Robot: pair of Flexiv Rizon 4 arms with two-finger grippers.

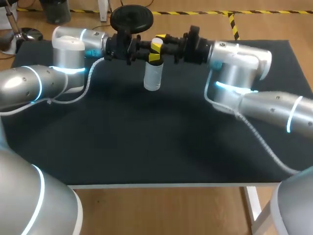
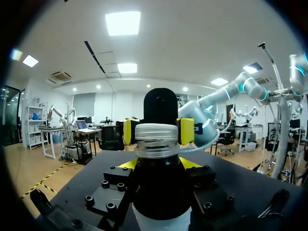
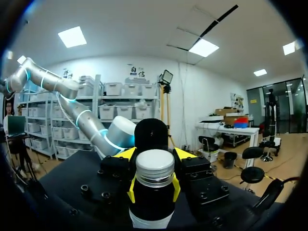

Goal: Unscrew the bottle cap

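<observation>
The clear bottle (image 1: 152, 77) is upright, with the far middle of the desk (image 1: 146, 147) beneath it. The left jaws pinch its dark neck just below the metal cap (image 3: 155, 166) and the right jaws pinch the cap's sides. The bottle is probably light, smooth and slippery; one pair should hold the cap's side to twist

Clear plastic bottle (image 1: 152, 78), ridged metallic cap (image 3: 154, 167), matt table (image 1: 146, 142).

A robot lab (two silver arms (image 1: 34, 83), black table (image 1: 146, 147)).

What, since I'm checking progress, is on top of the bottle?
A silver cap sits on the bottle; the mouth beneath it is covered, so unseen.
</observation>
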